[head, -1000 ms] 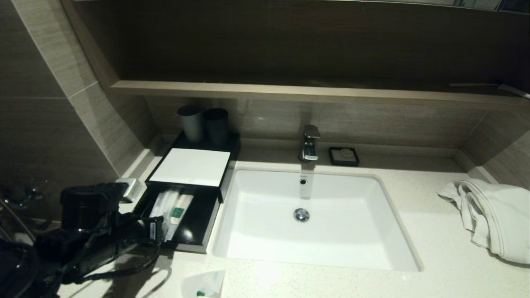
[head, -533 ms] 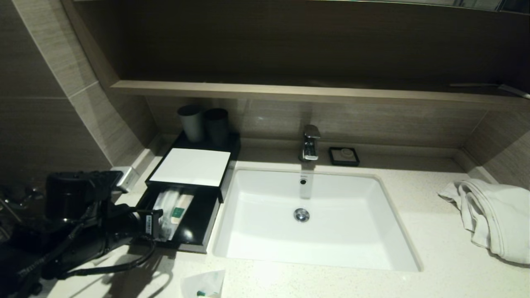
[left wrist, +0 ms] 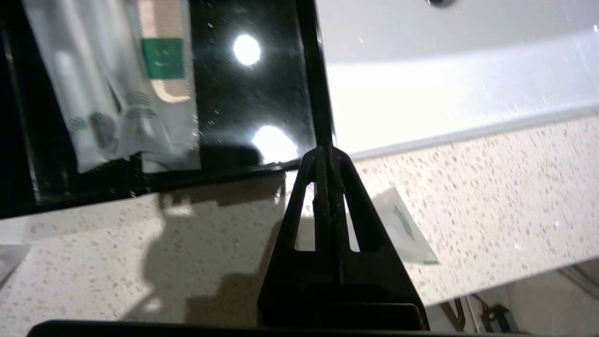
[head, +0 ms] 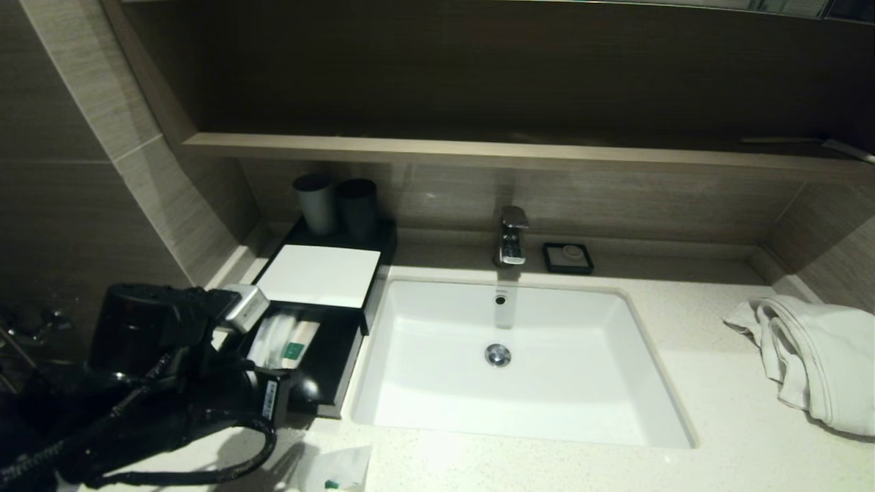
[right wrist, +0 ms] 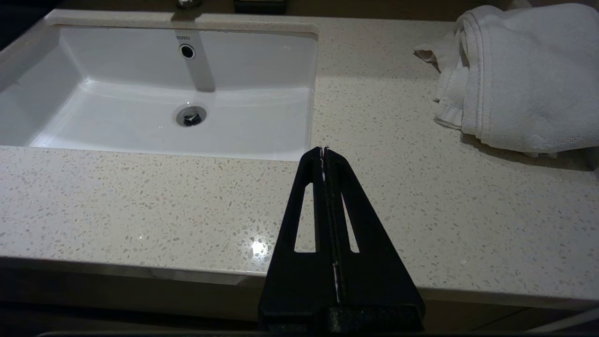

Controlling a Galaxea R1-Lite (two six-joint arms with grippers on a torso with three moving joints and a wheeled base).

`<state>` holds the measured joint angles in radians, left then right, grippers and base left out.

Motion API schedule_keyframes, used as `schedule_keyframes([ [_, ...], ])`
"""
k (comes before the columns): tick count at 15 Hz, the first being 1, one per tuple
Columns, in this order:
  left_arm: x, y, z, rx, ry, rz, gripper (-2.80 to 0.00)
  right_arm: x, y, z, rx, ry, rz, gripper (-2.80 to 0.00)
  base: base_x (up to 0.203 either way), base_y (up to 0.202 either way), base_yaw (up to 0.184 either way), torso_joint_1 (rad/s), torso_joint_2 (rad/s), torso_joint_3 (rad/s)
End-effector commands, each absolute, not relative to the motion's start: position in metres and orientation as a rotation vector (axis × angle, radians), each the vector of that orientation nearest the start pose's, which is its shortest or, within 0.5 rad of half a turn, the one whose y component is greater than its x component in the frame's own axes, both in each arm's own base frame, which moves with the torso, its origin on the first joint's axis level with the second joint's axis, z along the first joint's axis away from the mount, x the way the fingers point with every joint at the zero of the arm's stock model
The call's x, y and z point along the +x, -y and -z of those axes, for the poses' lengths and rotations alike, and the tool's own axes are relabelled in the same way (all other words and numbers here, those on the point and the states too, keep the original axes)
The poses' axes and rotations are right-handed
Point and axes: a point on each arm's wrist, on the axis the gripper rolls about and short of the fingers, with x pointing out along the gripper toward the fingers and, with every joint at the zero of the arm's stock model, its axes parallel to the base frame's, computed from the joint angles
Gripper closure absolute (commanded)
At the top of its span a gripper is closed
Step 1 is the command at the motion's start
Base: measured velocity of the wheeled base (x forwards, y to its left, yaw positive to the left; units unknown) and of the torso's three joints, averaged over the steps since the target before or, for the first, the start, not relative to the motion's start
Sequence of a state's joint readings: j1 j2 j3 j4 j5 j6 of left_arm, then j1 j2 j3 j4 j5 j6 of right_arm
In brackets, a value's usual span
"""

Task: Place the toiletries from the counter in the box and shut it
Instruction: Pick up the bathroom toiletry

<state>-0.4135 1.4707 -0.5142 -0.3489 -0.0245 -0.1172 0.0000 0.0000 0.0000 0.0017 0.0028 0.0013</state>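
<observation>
the box (head: 320, 277) sits on the counter (head: 683, 437) just left of the sink (head: 519, 355), its white top panel showing and its front drawer (left wrist: 252, 93) pulled out. two sachets (left wrist: 107, 84) lie in the drawer, ahead of the left gripper (left wrist: 326, 152) and off to one side; beside them the drawer's black floor is bare and glossy. the left gripper's fingers are pressed together with nothing between them, and in the left wrist view their tip lies over the drawer's front corner nearest the sink; whether it touches the drawer cannot be told. one more sachet (head: 338, 471) lies flat on the counter nearer the robot than the drawer, partly under the fingers in the wrist view (left wrist: 402, 229).

beyond the gripper, on the back of the box's top, stand two dark cups (head: 336, 203). further round are the tap (head: 511, 236) and a small black soap dish (head: 567, 258). a white towel (head: 813, 362) is heaped well away at the counter's right end.

the right gripper (right wrist: 324, 150) is parked above the counter's front edge, between sink and towel, fingers pressed together and holding nothing.
</observation>
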Motion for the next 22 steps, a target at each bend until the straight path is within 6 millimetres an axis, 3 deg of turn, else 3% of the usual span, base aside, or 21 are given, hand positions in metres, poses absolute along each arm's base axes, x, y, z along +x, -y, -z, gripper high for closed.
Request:
schedule_keyframes([
  [1, 0.191, 0.095, -0.143, 0.024, -0.649, 0.430, 0.00, -0.023, 0.000, -0.075, 0.002, -0.002, -0.003, 0.00, 0.000, 0.000, 0.000, 0.000, 0.00, 0.000],
  [10, 0.161, 0.100, -0.141, 0.114, -0.850, 0.494, 0.00, -0.023, 0.000, -0.075, 0.002, -0.002, -0.003, 0.00, 0.000, 0.000, 0.000, 0.000, 0.00, 0.000],
  [15, 0.169, 0.108, -0.133, 0.131, -0.909, 0.520, 0.00, -0.023, 0.000, -0.075, 0.002, -0.002, -0.003, 0.00, 0.000, 0.000, 0.000, 0.000, 0.00, 0.000],
  [22, 0.183, 0.123, -0.150, 0.244, -1.054, 0.553, 0.00, -0.023, 0.000, -0.075, 0.002, -0.002, -0.003, 0.00, 0.000, 0.000, 0.000, 0.000, 0.00, 0.000],
])
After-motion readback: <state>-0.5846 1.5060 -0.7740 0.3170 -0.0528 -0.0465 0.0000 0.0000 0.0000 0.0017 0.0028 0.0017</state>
